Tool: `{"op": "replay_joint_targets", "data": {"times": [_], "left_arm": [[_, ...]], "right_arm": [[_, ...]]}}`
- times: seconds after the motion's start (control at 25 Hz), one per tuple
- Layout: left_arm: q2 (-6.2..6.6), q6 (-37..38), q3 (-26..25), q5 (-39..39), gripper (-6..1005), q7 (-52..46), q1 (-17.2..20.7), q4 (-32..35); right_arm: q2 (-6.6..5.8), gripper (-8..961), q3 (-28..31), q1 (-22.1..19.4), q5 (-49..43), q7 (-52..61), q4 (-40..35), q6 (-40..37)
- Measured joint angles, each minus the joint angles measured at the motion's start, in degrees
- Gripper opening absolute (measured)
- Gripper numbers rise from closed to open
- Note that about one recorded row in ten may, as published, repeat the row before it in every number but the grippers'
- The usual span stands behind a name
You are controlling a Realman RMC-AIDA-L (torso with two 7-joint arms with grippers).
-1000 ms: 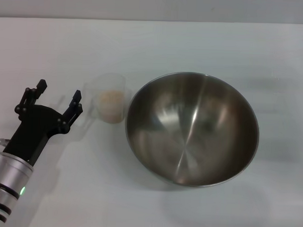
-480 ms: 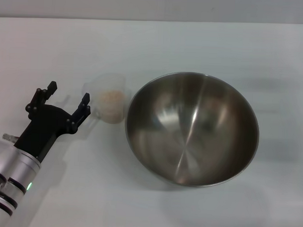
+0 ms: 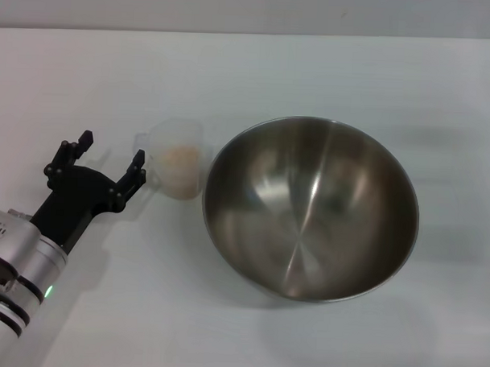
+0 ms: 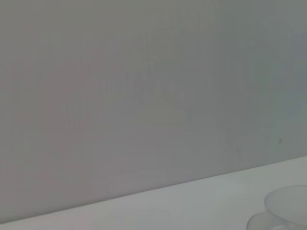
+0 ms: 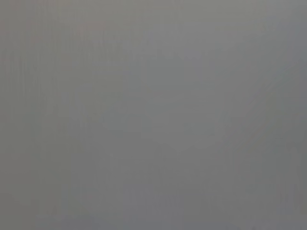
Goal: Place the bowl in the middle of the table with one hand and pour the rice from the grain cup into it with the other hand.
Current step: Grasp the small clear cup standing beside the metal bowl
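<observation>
My black left gripper [image 3: 111, 155] hovers with fingers spread wide just beside the small translucent plastic grain cup [image 3: 176, 158], not touching it. The cup stands upright on the plain white table [image 3: 257, 71], holding pale beige rice [image 3: 180, 159], right next to the large shiny stainless-steel bowl [image 3: 310, 207].

The left wrist view shows mostly a plain grey wall [image 4: 144, 96], which fills the upper and middle part of the picture. Below it runs the white desk [image 4: 192, 203], and its far edge makes a slanted line across the picture. In one corner a part of the translucent grain cup [image 4: 283, 211] is visible, standing on the desk, cut off by the picture's edge.
</observation>
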Motion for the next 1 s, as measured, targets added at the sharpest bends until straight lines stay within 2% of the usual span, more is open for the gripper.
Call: {"op": "replay_joint_targets", "data": {"times": [0.52,0.96,1.0], "left_arm": [[0.00,-2.8,-2.2,-0.1,830,0.0,-2.4,0.8],[-0.07,-4.3,-4.4,0.0,830,0.0,-2.5,0.0],[-0.07,-4.4,-4.4,0.0,806,-0.1,-2.5,-0.1]], "right_arm": [[-0.01,526,0.0,0.6,0.0,0.0,0.0,0.3],[-0.32,526,0.0,1.5,0.1,0.1,0.0,1.2],[-0.33,526,0.0,1.5,0.0,0.1,0.0,1.2]]}}
